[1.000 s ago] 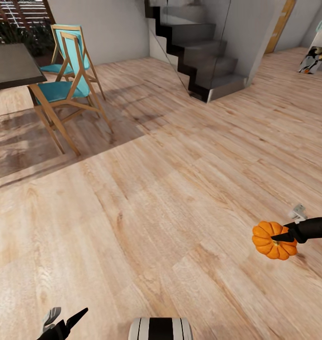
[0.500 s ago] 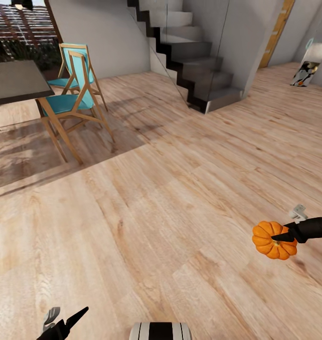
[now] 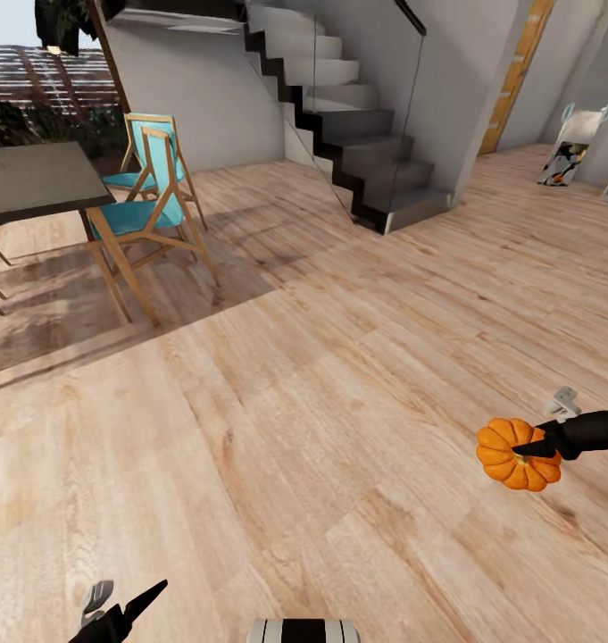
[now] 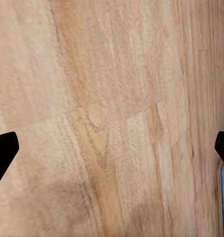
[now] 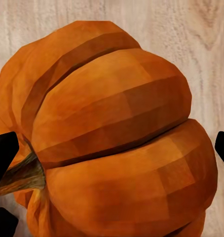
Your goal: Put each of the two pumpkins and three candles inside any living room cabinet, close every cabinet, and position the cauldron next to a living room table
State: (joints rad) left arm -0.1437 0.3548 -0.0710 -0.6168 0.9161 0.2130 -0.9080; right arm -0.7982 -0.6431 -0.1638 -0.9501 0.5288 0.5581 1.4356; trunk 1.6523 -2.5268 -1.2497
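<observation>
Pumpkin (image 3: 516, 455) hangs above the wooden floor (image 3: 321, 384), well apart from the staircase (image 3: 357, 134), clenched in the right tool (image 3: 523, 449) at its stem end. It looks rigid and light, with smooth, possibly slippery ribs; gripping across the squat body seems safest. The left tool (image 3: 129, 607) is released, holding nothing.

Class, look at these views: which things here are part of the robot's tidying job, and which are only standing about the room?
Part of the job:
- pumpkin, held in the right claw
- left claw, open and empty

Standing about:
- turquoise chairs
- dark-topped dining table
- staircase
- wooden floor
</observation>
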